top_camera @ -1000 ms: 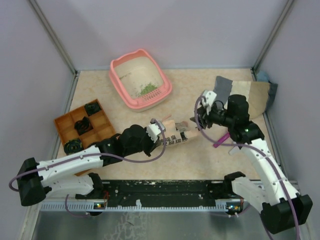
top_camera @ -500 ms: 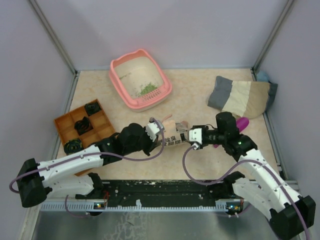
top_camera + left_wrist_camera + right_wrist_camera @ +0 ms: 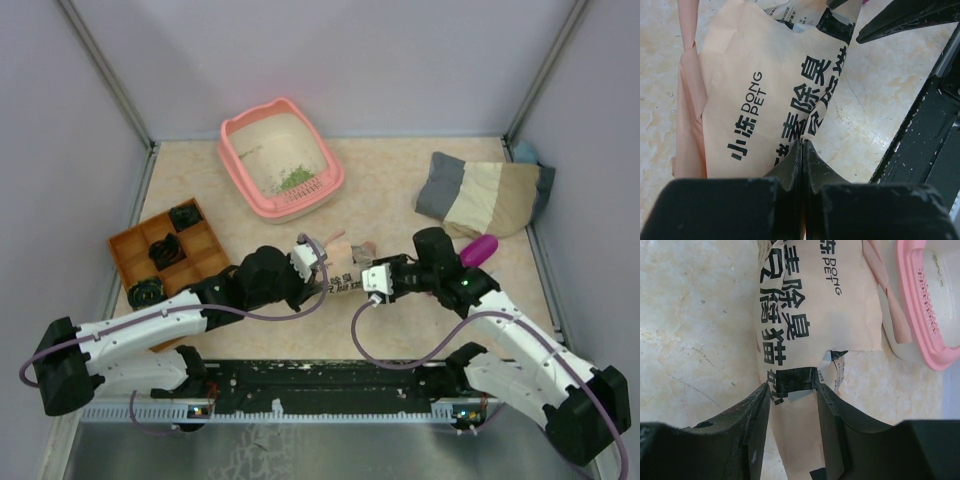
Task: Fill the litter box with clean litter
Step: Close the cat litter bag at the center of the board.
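Note:
The salmon-pink litter box [image 3: 237,150] stands at the back left, with a small patch of green clean litter [image 3: 293,180] inside it. A beige printed paper bag [image 3: 347,277] lies in the middle of the table between both arms. My left gripper [image 3: 322,277] is shut on the bag's edge [image 3: 765,100], with its jaws pressed together [image 3: 803,146]. My right gripper [image 3: 368,278] is on the bag's taped end [image 3: 805,305]. Its fingers [image 3: 756,410] are still open on both sides of the narrow neck. The box rim [image 3: 920,300] shows at the right of the right wrist view.
An orange compartmented tray [image 3: 128,243] with black parts sits at the left. A grey and beige cushion [image 3: 480,195] lies at the back right, with a magenta scoop [image 3: 478,250] just in front of it. A black rail [image 3: 330,375] runs along the near edge.
My right arm has swung down and leftward from in front of the cushion, and its jaws now sit on the bag's taped end. The left arm and the bag have stayed put.

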`<state>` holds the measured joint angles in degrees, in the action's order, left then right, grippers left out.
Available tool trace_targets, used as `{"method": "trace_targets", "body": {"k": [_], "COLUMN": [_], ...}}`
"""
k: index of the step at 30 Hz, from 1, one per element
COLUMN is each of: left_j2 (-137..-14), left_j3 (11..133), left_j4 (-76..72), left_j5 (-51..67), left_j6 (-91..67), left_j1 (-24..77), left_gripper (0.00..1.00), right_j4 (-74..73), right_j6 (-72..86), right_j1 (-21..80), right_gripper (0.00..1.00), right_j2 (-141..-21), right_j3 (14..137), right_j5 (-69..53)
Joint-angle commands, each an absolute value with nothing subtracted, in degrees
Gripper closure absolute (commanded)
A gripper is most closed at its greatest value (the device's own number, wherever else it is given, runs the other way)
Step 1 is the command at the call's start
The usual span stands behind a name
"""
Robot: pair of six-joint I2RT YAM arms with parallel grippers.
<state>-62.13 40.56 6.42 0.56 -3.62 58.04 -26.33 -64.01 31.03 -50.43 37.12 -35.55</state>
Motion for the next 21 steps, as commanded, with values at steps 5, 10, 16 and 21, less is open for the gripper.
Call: {"method": "trace_targets", "body": {"k": [5,10,16,21], "left_j2": [-59.92,-59.37,-58.21,-56.50], "left_j3": [41.71,41.73,40.97,41.25], "left_j4": [-3.60,-3.33,-3.78,-2.52], "left_j5": [1.23,1.76,2.84,4.95], "left_j6": [-5.06,-5.96,-7.35,-8.55], "left_j1": [56.87,55.94,54.84,52.63], "left_gripper": [1.00,1.00,1.00,1.00], "right_j4": [-22.53,-22.30,-20.08,-21.98], "right_j6": [-65.92,-66.28,-64.55,-63.15], "right_j1": [33.00,34.35,35.48,35.51], "right_gripper": [0.58,0.59,1.00,1.00], "right_j2": [-53.17,-54.32,-52.96,-51.69], "right_j3": [35.70,34.73,34.65,39.25], "right_j5": [-32.54,-29.16,-24.52,-25.03]}}
